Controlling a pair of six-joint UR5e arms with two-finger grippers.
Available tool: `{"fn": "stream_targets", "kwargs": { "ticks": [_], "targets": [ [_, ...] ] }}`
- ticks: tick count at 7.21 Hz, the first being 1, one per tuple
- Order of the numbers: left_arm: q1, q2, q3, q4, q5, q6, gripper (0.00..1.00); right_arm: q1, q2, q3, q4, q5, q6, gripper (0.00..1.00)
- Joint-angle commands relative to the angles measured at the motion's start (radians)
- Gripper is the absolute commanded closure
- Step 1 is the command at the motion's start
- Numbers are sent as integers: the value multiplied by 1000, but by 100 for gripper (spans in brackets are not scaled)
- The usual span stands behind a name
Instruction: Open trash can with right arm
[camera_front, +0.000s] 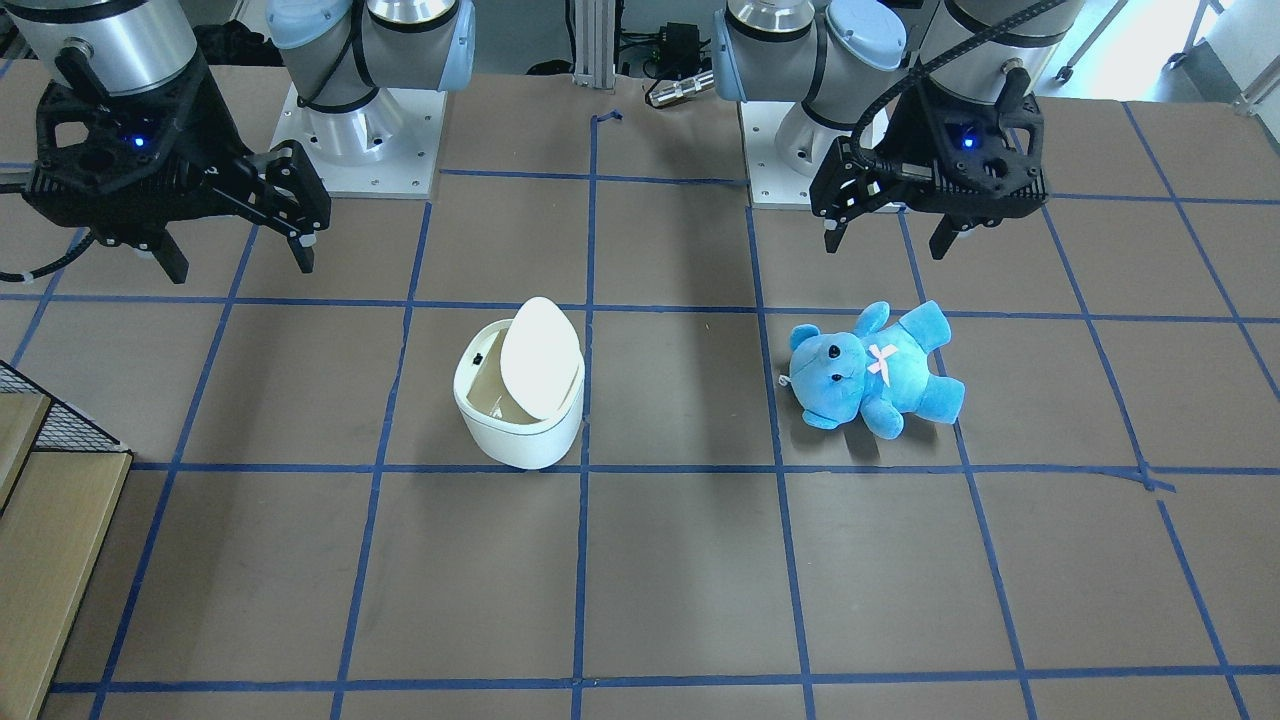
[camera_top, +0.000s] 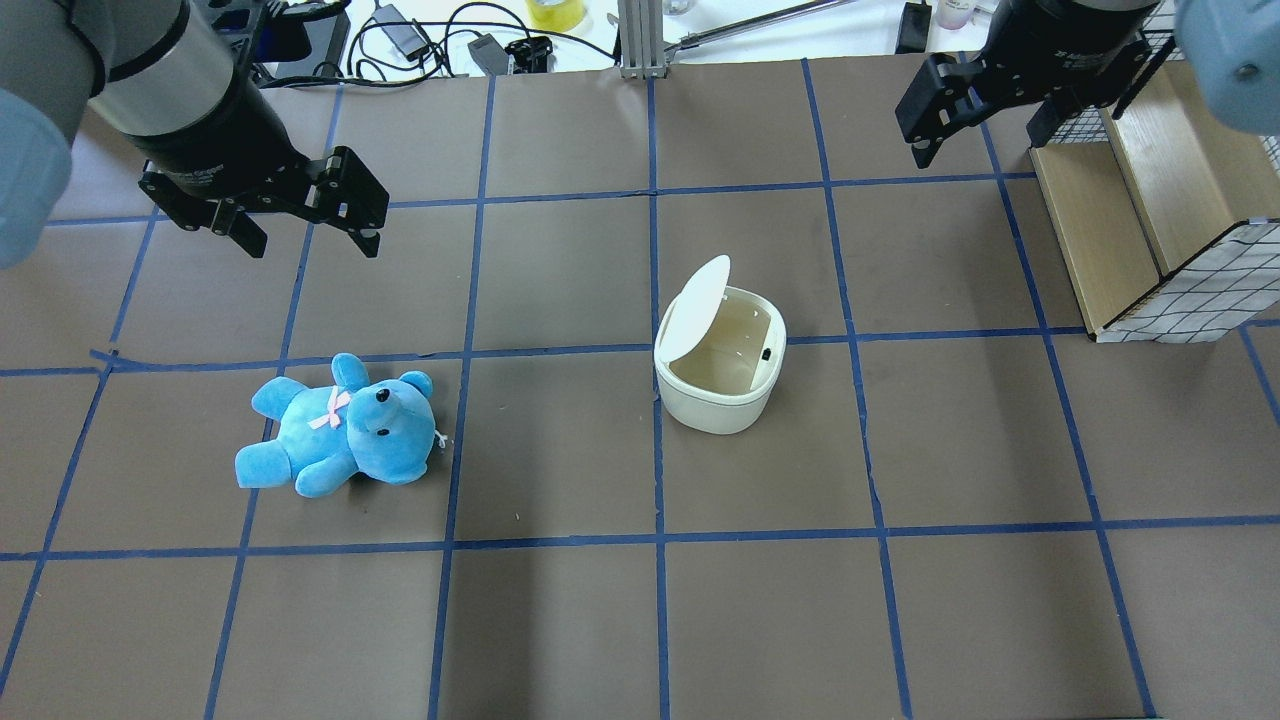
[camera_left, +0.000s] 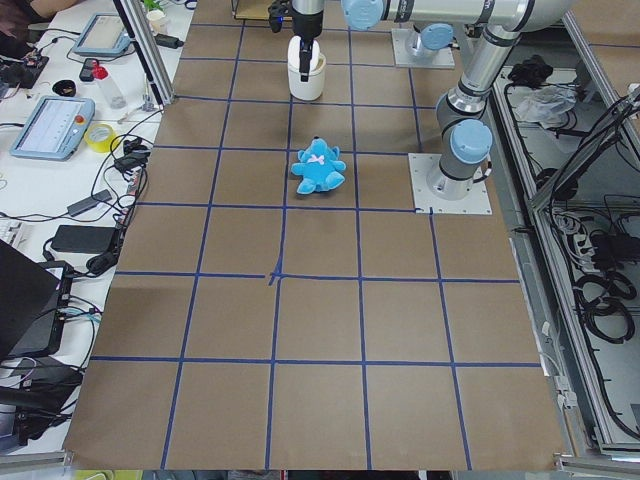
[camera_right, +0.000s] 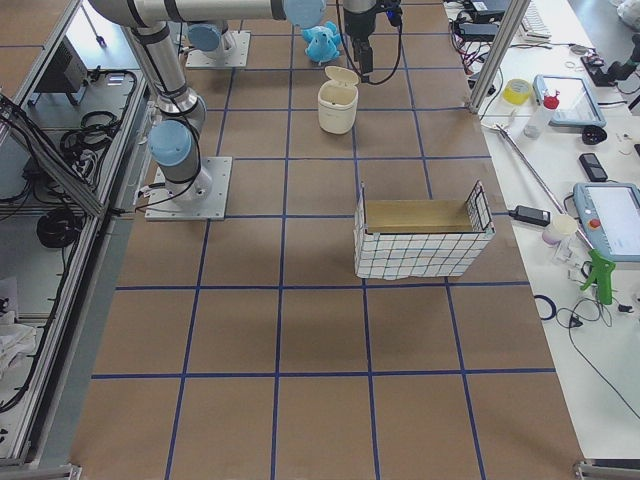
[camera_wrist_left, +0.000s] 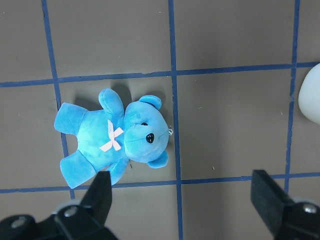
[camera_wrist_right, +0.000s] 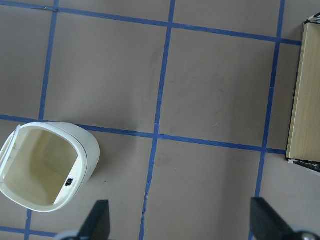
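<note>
The white trash can (camera_top: 720, 385) stands right of centre on the taped surface (camera_top: 560, 620) with its lid (camera_top: 695, 308) tipped upright, so opening looks done, and the right tool (camera_top: 977, 147), released and empty at upper right, likely needs only parking clear.

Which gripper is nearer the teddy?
Left. The left gripper hangs open over the table close by the teddy; the right gripper is far off on the other side, beyond the trash can.
</note>
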Motion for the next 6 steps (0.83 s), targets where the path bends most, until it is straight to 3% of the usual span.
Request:
{"fn": "stream_targets", "kwargs": {
  "ticks": [1,3,4,6],
  "targets": [
    [0,0,0,0,0,0,0,-26,-3,1,0,5,0,0],
    [0,0,0,0,0,0,0,-20,-8,-1,8,3,1,0],
    [0,0,0,0,0,0,0,-20,-12,-13,91,-3,15,0],
    [0,1,0,0,0,0,0,0,-23,-8,129,-21,44,0]
  ]
}}
